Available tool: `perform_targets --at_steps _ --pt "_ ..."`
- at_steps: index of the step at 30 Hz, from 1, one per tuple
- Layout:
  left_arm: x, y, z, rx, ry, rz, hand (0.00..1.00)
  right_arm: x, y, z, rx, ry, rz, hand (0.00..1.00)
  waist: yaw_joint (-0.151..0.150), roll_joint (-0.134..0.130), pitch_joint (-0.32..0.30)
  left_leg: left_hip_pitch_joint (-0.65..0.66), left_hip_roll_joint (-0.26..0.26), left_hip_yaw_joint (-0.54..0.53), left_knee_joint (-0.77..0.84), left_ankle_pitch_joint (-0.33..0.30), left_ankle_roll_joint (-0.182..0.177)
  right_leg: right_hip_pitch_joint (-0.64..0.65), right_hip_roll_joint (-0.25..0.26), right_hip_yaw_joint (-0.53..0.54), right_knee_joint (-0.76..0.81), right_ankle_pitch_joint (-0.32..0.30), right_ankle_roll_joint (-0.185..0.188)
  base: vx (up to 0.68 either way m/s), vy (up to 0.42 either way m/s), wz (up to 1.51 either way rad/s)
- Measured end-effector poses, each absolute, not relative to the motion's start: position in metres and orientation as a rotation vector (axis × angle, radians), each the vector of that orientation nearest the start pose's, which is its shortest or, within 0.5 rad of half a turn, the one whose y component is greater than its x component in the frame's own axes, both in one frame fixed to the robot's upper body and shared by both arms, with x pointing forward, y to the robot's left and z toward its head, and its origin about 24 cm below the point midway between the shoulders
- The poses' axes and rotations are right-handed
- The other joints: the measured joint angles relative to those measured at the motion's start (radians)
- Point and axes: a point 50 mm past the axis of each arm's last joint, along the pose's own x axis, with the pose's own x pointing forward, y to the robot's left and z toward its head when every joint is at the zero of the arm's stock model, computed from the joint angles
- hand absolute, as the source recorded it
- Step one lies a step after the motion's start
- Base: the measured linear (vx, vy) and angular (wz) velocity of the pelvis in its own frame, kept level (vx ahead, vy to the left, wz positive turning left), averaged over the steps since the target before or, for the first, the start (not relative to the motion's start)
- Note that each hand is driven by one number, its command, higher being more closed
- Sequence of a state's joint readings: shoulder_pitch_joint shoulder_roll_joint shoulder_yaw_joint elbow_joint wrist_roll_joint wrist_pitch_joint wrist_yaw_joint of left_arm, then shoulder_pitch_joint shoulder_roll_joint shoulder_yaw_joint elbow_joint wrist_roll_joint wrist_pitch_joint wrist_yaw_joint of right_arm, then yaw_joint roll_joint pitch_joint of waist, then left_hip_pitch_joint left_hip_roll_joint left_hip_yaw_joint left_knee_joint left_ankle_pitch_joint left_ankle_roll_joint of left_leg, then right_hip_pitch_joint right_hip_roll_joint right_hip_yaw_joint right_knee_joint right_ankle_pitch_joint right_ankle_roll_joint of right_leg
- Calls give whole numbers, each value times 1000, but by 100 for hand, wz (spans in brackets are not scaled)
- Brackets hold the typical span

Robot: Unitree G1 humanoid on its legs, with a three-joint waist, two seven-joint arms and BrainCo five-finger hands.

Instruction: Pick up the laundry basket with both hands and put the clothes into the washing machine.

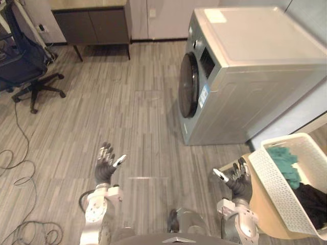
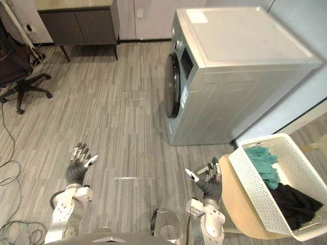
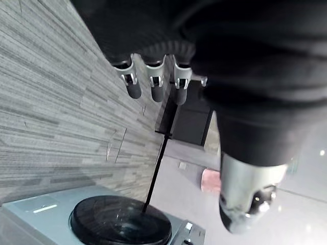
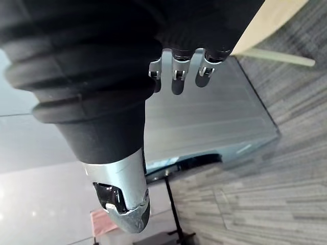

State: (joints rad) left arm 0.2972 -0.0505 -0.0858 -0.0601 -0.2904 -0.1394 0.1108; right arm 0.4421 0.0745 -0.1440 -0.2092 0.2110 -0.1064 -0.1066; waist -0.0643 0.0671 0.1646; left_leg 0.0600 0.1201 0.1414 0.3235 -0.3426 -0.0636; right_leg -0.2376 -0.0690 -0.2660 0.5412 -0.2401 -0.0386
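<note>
The washing machine (image 1: 245, 76) has its round dark door (image 1: 188, 86) apparently closed. I judge that the main hazard, because clothes carried over would have nowhere to go until a hand is free to open it.

The laundry basket (image 2: 255, 189) sits tilted on a low round counter (image 2: 237, 204), off the machine's side panel toward its back corner. A lopsided lift could tip it off that small top. It holds teal clothes (image 1: 283, 161) and black clothes (image 1: 311, 201), so nothing has been loaded yet.

The right hand (image 1: 239, 181) hovers off the same side panel, just short of the basket's near wall. Its fingers are spread and relaxed and it grasps nothing. The left hand (image 1: 104, 166) is raised out beyond the machine's door side, well apart from it, also spread and empty. It has far to reach, so the two grips may land unevenly.
</note>
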Motion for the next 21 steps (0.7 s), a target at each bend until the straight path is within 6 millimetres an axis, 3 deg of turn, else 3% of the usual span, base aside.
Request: perform_targets --at_steps 2,4,5,6,7,8,9,11,12,14,15,17,18,19,21 --pt "194 145 8 -351 81 161 0 157 -194 14 219 82 -360 0 -3 -14 11 23 6 2 48 23 10 63 -1 -26 -14 -21 -7 223 -81 29" --pt "192 146 7 -350 82 168 0 159 -191 16 235 67 -334 0 -2 -30 18 -26 20 15 230 24 10 121 -3 -27 -39 -73 18 155 -66 20" --pt "188 148 7 -350 86 181 0 160 -188 19 239 57 -306 0 6 -17 21 -132 81 34 500 76 10 151 13 -28 -36 -100 20 139 -17 -1" --pt "184 151 6 -349 89 194 0 159 -187 20 239 52 -297 0 9 -13 23 -174 109 43 592 126 16 162 23 -23 -36 -108 18 156 13 -24" --pt "177 156 5 -345 99 223 0 158 -185 23 236 46 -287 0 19 -9 25 -223 153 70 709 223 29 178 31 -8 -37 -117 9 170 53 -48" --pt "169 161 0 -344 121 255 0 157 -183 26 234 38 -272 0 39 -6 24 -265 210 117 816 246 43 205 34 16 -50 -124 -2 189 73 -50" --pt "168 162 -1 -344 127 266 0 156 -184 26 230 39 -271 0 41 -5 23 -280 233 136 839 234 54 223 33 22 -64 -124 -2 324 126 -36" --pt "166 163 -3 -347 133 276 0 150 -189 23 221 56 -299 0 52 -27 26 -304 281 232 761 150 88 305 -8 31 -137 -104 33 325 139 -5" --pt "166 163 -3 -347 136 272 0 150 -189 24 224 55 -300 0 52 -33 26 -305 280 255 701 133 86 321 -25 29 -152 -99 42 306 182 5" --pt "166 162 -4 -348 139 268 0 149 -190 24 221 53 -299 0 56 -35 25 -316 246 303 408 118 62 375 -77 20 -207 -84 69 347 264 10" --pt "166 162 -4 -348 139 268 0 149 -191 24 220 53 -301 0 57 -34 25 -319 228 299 331 129 56 385 -91 13 -212 -84 74 338 314 16" --pt "165 161 -4 -353 143 271 0 147 -194 24 209 56 -312 0 66 -16 13 -307 174 277 71 268 66 402 -119 6 -213 -90 117 314 327 9" --pt "162 166 -7 -345 155 293 0 148 -193 17 218 83 -314 0 76 -43 8 -299 134 275 71 345 21 412 -156 22 -213 -108 157 325 319 0" --pt "164 169 -6 -342 148 304 0 151 -188 17 236 84 -304 0 76 -68 7 -310 114 276 97 321 42 412 -180 34 -223 -97 153 311 288 1" --pt "168 167 -3 -344 130 291 0 156 -180 19 265 66 -286 0 94 -87 11 -342 115 270 170 287 83 417 -187 53 -256 -60 164 240 208 -2"
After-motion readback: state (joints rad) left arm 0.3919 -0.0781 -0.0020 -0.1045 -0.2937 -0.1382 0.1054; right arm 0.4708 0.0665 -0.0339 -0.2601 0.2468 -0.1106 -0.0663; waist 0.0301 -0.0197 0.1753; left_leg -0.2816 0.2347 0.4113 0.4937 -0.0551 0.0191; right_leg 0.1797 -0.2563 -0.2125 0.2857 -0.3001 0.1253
